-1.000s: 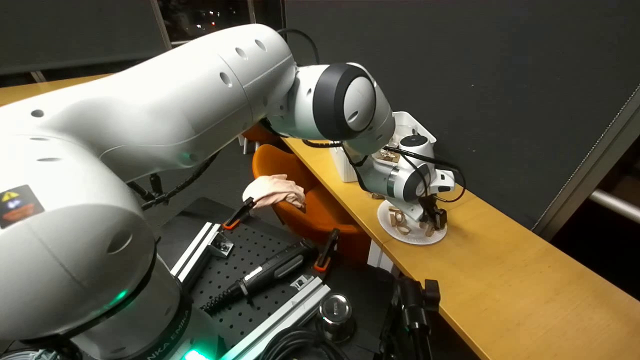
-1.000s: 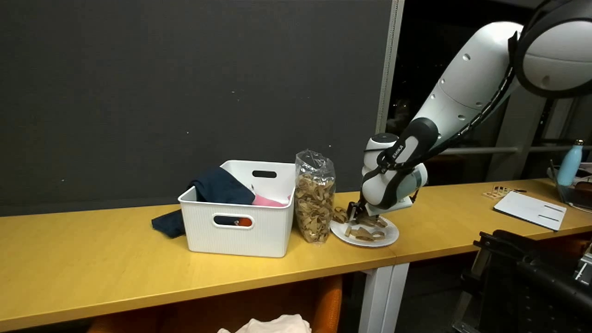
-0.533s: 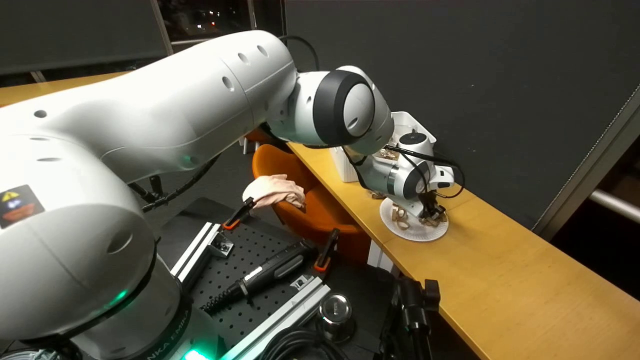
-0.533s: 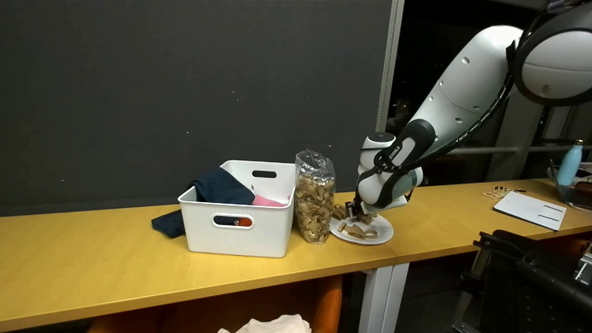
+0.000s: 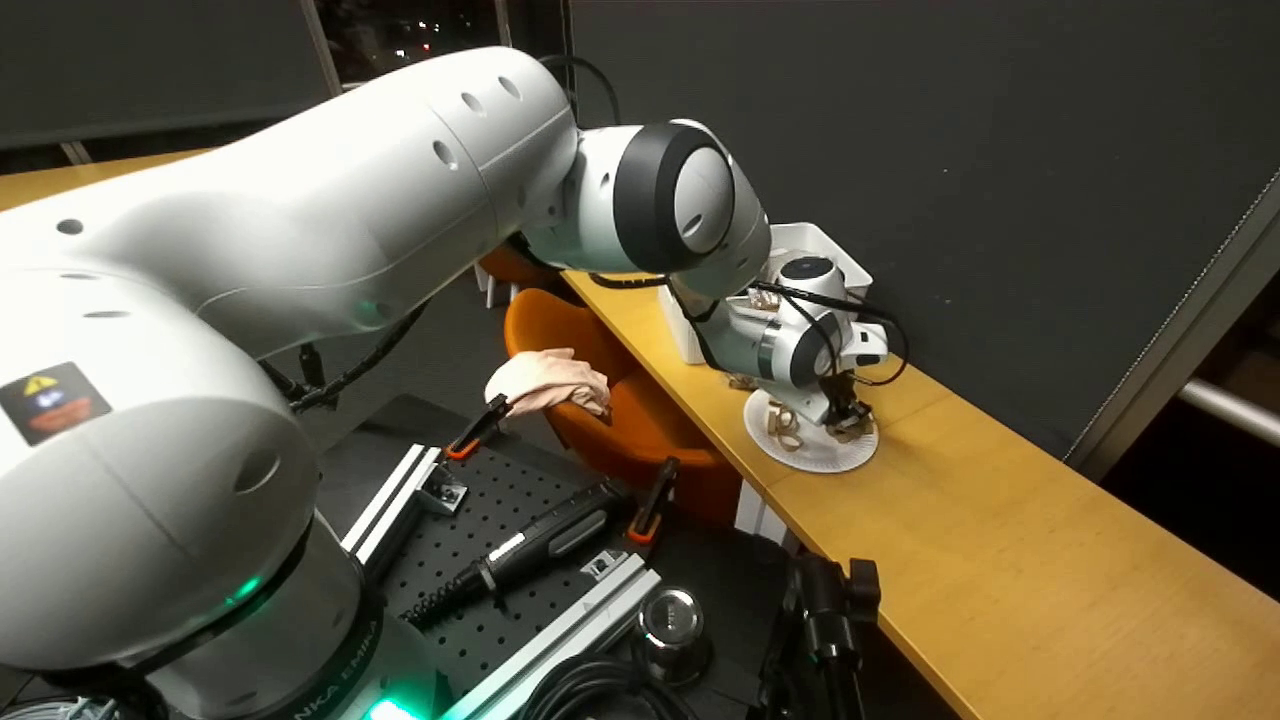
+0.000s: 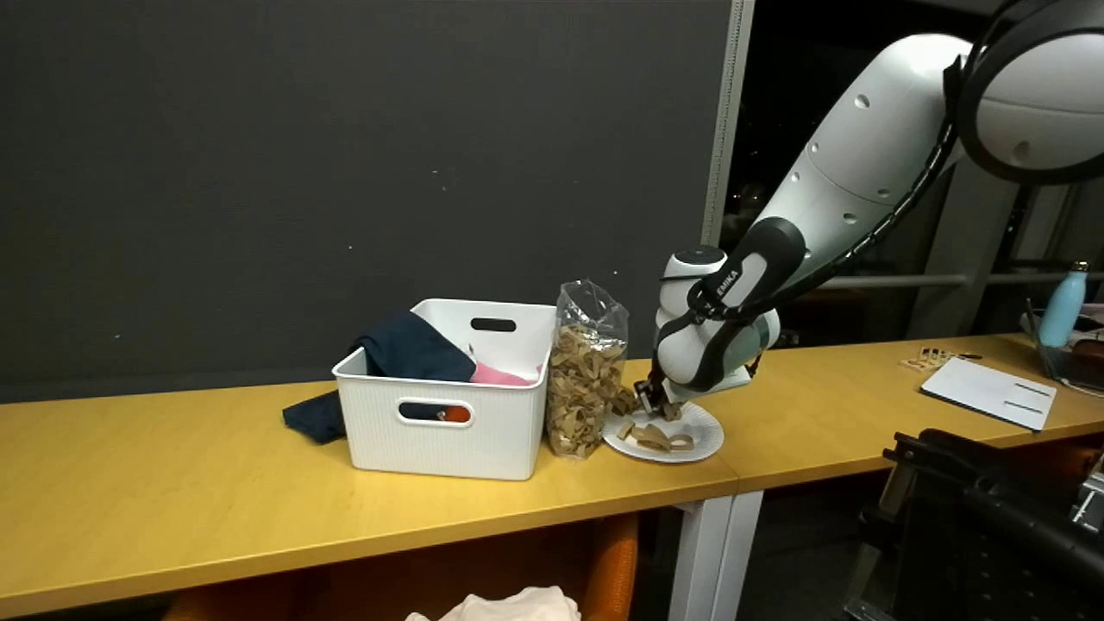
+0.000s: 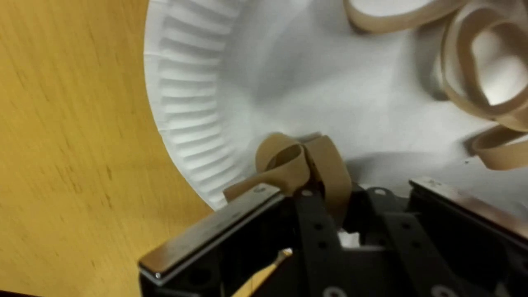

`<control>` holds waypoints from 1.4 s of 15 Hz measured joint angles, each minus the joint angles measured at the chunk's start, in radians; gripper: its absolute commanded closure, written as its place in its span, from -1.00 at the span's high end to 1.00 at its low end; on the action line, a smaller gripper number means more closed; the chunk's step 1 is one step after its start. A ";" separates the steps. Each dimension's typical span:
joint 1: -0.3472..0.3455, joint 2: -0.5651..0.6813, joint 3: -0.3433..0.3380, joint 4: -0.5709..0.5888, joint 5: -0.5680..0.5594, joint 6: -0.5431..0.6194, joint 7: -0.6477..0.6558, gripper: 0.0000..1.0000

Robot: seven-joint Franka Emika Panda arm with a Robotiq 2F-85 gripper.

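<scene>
Running along a dark ring (image 5: 345, 672) at the base of the white robot arm (image 5: 330, 215), the letters "NKA EMIKA" can be read in the lower left of an exterior view. Above them, near the left edge, a warning label (image 5: 55, 402) carries a yellow triangle. The word "EMIKA" is also readable on the forearm side, right of the centre, in an exterior view.

The bunch of rubber bands (image 7: 293, 175) in the lower middle of the wrist view is tan, wide and flat; one piece curls into a small loop. The gripper (image 7: 343, 194) is narrow and pinches this bunch, with one strip going down between the jaws. The bunch is near the fluted rim of a white paper plate (image 7: 187, 119); whether it touches the plate, I cannot tell. More loose bands (image 7: 462, 70) lie in the upper right.

In an exterior view, a clear plastic bag (image 6: 586, 388) full of similar bands stands just left of the plate, beside a white plastic basket (image 6: 379, 440).
</scene>
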 measured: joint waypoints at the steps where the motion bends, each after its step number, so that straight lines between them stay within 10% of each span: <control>1: 0.009 -0.012 0.000 -0.016 0.000 -0.003 0.006 -0.96; 21: 0.276 -0.578 -0.145 -0.472 -0.039 -0.002 0.051 -0.96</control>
